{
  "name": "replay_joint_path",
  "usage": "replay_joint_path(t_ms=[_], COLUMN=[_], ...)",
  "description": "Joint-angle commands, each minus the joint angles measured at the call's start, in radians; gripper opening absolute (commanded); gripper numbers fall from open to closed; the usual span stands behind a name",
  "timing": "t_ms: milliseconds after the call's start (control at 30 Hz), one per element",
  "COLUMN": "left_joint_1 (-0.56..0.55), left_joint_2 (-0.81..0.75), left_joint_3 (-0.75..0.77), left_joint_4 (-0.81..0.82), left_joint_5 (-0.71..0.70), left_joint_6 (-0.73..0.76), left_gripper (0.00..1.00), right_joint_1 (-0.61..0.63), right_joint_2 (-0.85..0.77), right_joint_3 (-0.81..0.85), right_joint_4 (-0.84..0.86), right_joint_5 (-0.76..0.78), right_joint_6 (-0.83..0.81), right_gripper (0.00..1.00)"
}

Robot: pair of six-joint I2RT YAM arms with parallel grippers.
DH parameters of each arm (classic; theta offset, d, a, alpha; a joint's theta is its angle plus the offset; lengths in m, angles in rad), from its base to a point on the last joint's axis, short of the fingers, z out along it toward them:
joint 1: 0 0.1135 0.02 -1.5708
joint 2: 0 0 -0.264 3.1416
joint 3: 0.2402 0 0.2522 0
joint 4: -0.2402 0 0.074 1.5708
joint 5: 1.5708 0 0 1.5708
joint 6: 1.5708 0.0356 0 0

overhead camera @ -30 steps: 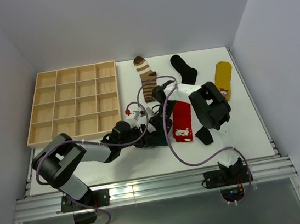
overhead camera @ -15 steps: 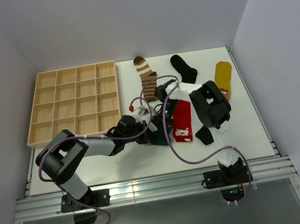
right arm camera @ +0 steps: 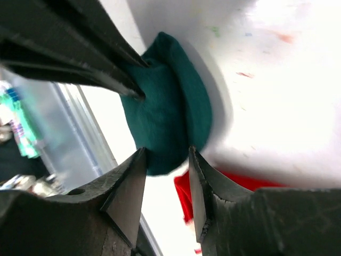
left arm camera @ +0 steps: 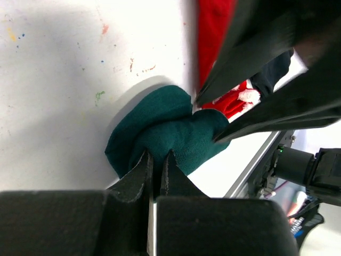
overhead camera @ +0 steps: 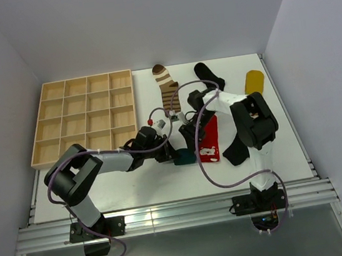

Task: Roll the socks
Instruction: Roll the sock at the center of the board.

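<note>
Jaws of the left gripper [left arm camera: 156, 157] are pressed together, tips against the bunched dark teal fabric sock [left arm camera: 170, 136] on the white table [left arm camera: 53, 80]; right gripper [right arm camera: 165, 154] jaws straddle it, spread; soft, light, probably springy; best squeezed across its thick middle.

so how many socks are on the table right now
6: striped sock back centre, black sock right of it, yellow sock back right, red sock mid-table, teal sock bunched at the front, second black sock right of the red one. The arms may hide more.
</note>
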Motion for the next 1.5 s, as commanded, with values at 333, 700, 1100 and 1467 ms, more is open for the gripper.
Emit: replay_joint_path(t_ms=[333,700,1100,1467], left_joint_1=[0.055,0.083,0.092,0.098], left_joint_2=[0.072,0.120,0.171,0.188], left_joint_3=[0.113,0.145,0.197,0.201], left_joint_4=[-0.401,-0.439,-0.481,-0.453], left_joint_5=[0.035,0.077,0.100,0.147], left_joint_6=[0.027,0.023,0.020,-0.006], left_gripper=[0.00,0.00,0.00,0.00], right_joint_1=[-0.075,0.003,0.252,0.367], right_joint_2=[-0.358,-0.627,-0.764,-0.738], right_joint_3=[-0.244,-0.482,-0.666,-0.692], right_joint_4=[0.360,0.566,0.762,0.788], right_joint_5=[0.126,0.202,0.429,0.501], right_joint_6=[-0.001,-0.095,-0.119,-0.145], right_gripper=[0.50,0.54,0.59,0.61])
